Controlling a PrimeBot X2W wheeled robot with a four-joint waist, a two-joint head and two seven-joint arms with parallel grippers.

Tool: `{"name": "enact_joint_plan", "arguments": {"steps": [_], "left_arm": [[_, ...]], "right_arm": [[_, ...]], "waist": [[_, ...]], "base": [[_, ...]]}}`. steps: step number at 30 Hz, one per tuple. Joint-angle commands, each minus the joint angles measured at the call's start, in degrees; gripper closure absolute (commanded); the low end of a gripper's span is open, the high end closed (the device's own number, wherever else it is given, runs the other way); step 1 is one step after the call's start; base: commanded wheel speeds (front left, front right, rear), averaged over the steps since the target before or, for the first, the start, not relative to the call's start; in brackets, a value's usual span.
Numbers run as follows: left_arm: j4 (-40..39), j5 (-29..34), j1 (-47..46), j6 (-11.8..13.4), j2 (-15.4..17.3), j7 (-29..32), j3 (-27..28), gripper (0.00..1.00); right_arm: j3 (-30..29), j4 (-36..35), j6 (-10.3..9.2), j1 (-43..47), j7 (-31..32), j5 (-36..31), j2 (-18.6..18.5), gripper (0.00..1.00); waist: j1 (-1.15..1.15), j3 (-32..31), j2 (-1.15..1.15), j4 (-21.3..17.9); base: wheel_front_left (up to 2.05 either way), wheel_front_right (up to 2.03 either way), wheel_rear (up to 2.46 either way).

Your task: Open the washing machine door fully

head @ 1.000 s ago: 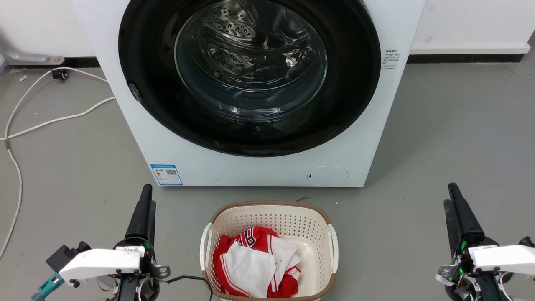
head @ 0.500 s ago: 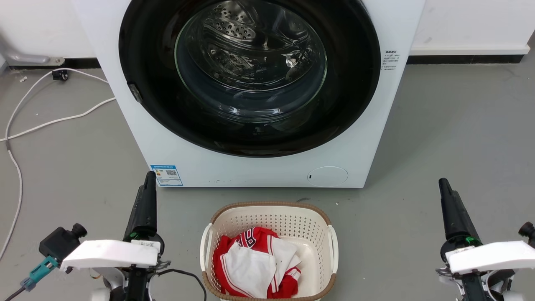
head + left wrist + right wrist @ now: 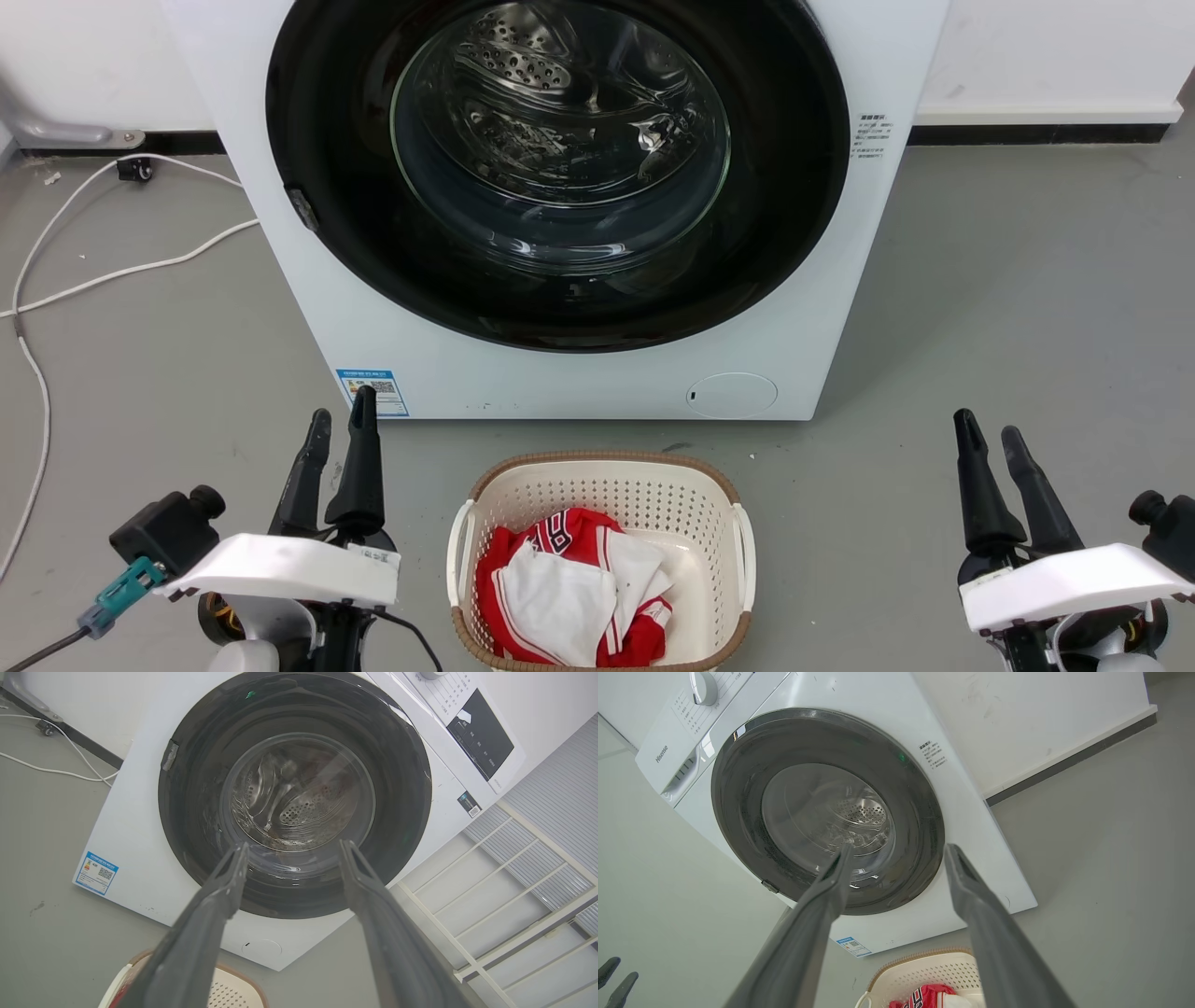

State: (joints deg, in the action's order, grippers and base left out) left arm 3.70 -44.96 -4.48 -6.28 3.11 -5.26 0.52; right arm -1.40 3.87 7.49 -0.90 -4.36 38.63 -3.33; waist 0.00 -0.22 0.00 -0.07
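Head view: the washing machine door (image 3: pixel 560 168) lies flush on the white machine (image 3: pixel 560 387), which has a blue QR sticker (image 3: pixel 372 390) at lower left. Nearer, the left gripper (image 3: pixel 342 406) and right gripper (image 3: pixel 986 425) are parted and empty. Left wrist view: spread fingers frame the door. Right wrist view: the panel (image 3: pixel 682 760) reads "Hisense".

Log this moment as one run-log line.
washing machine door shut | left gripper open, off door | right gripper open, off door

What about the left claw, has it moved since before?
Yes. The left gripper turned and shifted right, toward the blue sticker on the washing machine.
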Motion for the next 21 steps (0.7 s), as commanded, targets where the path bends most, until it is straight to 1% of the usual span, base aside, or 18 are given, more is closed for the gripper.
{"name": "enact_joint_plan", "arguments": {"steps": [1,10,21], "left_arm": [[-0.77,2.68,-0.08,0.36,0.47,-0.56,-0.33,0.0],[-0.7,10.65,0.18,1.94,1.43,-2.03,-2.4,0.0],[-0.5,17.78,0.19,3.36,2.37,-3.7,-4.6,0.0]], "right_arm": [[0.04,-1.06,0.0,-0.19,-0.3,-2.73,0.02,0.0],[0.48,-1.77,0.0,0.39,-0.26,-11.32,0.1,0.0],[0.54,-2.69,0.0,0.97,0.24,-19.45,0.19,0.0]], "waist": [[0.0,-0.02,0.0,0.01],[0.0,-0.11,0.0,0.08],[0.0,-0.21,0.0,0.25]], "base": [[0.0,0.0,0.0],[0.0,0.0,0.0],[0.0,0.0,0.0]]}}
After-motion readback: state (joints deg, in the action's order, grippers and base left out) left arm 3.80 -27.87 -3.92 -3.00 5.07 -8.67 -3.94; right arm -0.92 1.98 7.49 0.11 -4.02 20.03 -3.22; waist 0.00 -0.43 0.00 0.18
